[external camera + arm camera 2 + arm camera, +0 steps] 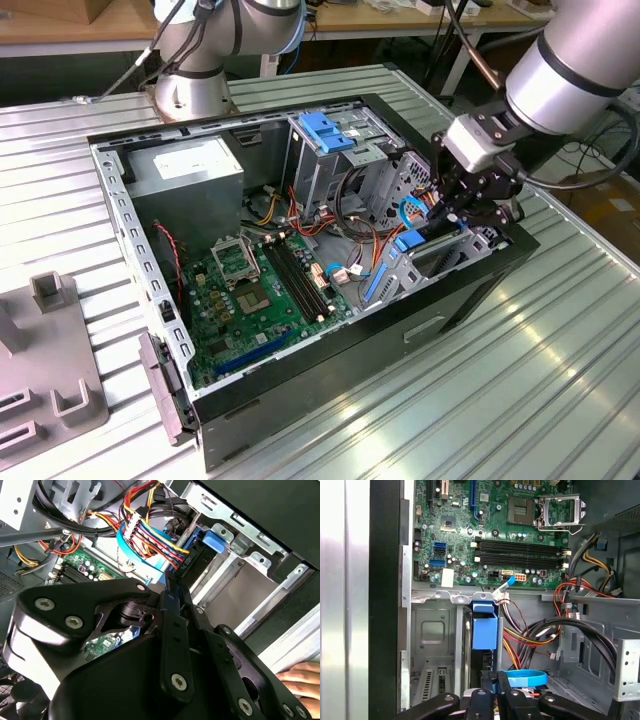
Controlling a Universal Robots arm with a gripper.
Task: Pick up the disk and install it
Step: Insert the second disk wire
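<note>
Open computer case [470, 290]: black tower laid on its side on a ribbed metal counter [520, 400], side panel off, interior exposed.

Motherboard [255, 295]: green, on the case floor, with black memory slots and an empty processor socket; also seen in the first wrist view [495, 530].

Power-supply box [190, 170]: grey with a white sticker, in the corner of the case toward the exterior view's left.

Drive cage [335, 150]: bare metal with a blue plastic top, at the far side of the case.

Gripper [470, 200]: black, on a silver arm, lowered over the case corner at the exterior view's right, above a metal bay beside the case's front wall. In both wrist views its jaws stand narrow, closed on a thin blue strip [490, 682] that appears to be a rail edge of the disk.

Disk [484, 630]: held on edge, its blue end piece showing in the first wrist view, sitting in the bay between metal walls, next to the case's front wall. Its label cannot be made out.

Cables [150, 535]: red, yellow, black and blue bundle with a white connector, just beside the bay; a flat blue ribbon loop [525, 677] lies near the gripper.

Person's hand [302, 680]: fingers at the frame edge in the second wrist view, outside the case.

Grey fixture block [50, 360]: on the counter, at the exterior view's left, well apart from the case.
</note>
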